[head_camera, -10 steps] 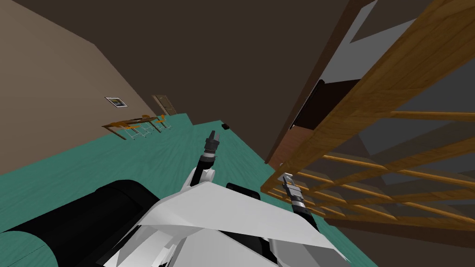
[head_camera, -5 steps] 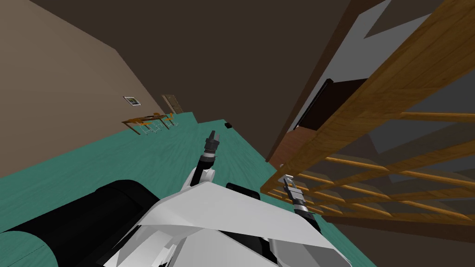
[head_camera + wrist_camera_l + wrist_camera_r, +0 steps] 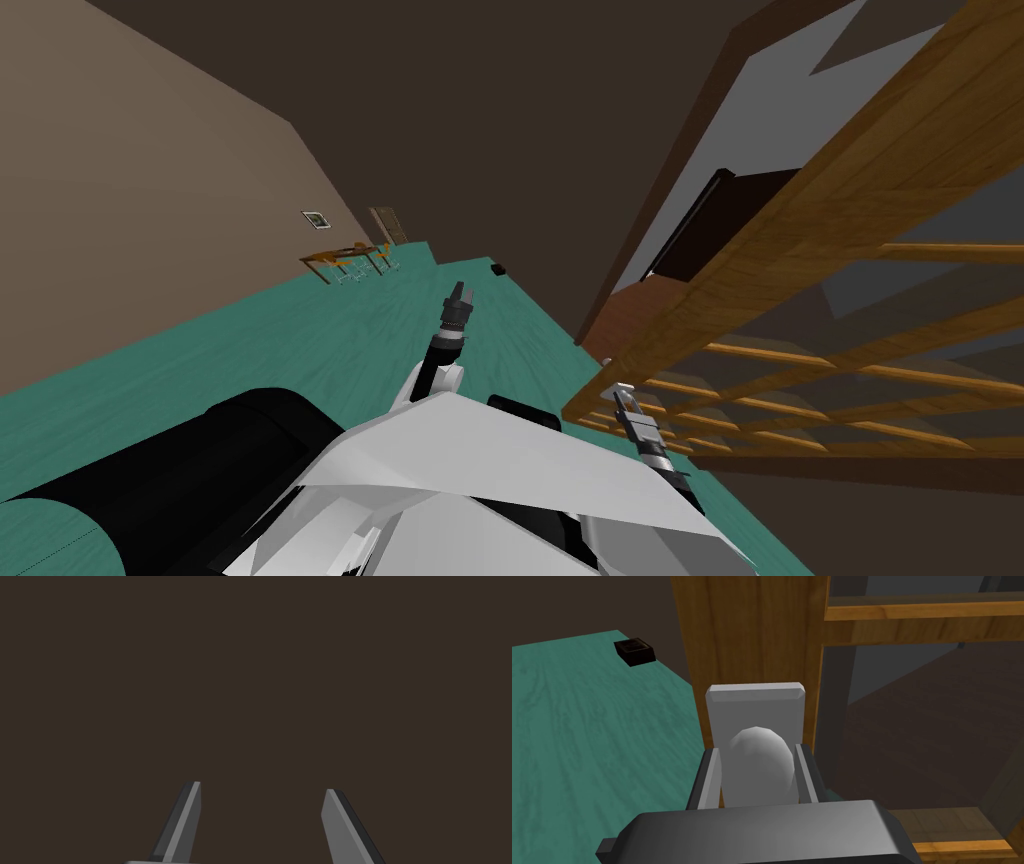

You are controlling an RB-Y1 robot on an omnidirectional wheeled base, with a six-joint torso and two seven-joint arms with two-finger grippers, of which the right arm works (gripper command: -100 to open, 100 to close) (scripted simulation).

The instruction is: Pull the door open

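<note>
A wooden door (image 3: 830, 220) with glass panes between thin wooden bars stands ajar at my right, its free edge (image 3: 752, 631) toward me. A rounded grey knob (image 3: 759, 763) sits on a grey plate (image 3: 755, 703) on that edge. My right gripper (image 3: 757, 773) is shut on the knob, one finger pressing each side; it shows in the head view at the door's lower corner (image 3: 622, 393). My left gripper (image 3: 459, 292) is held out ahead over the green floor, and its fingers (image 3: 187, 821) stand open with nothing between them.
Green floor (image 3: 330, 340) stretches ahead and to the left. A small dark box (image 3: 496, 268) lies on it near the brown wall. A wooden table with chairs (image 3: 350, 262) stands far off. The dark brown door frame (image 3: 660, 190) rises left of the doorway.
The whole head view has swung, so I have turned or moved. The door has swung further open with my right gripper still shut on the knob. The left arm holds its pose.
</note>
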